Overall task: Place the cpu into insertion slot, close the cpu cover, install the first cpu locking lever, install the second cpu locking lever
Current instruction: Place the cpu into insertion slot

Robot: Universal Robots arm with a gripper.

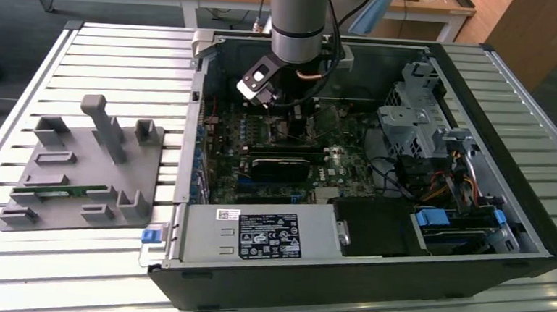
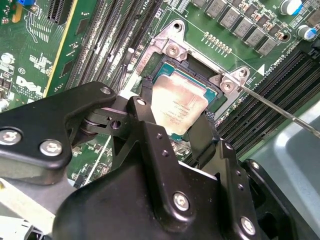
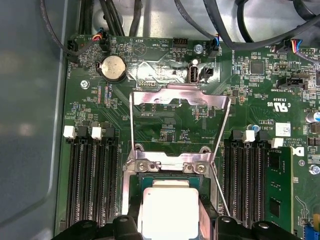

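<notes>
on a slatted metal table (image 1: 20, 256), a grey moulded fixture (image 1: 83, 180) is set at the exterior view's left and an open computer case (image 1: 368, 277) to its right, into which the arm (image 1: 297, 19) is reached. in the second wrist view the gripper (image 2: 174, 112) is clenched on the cpu (image 2: 179, 100), held at the socket (image 2: 172, 50); full seating cannot be judged. the cpu cover (image 3: 177, 97), a thin shiny frame, is swung open beside a wire lever (image 3: 220, 187). the smooth, matte silvery chip is best kept flat and squared to the socket, never slid.
</notes>
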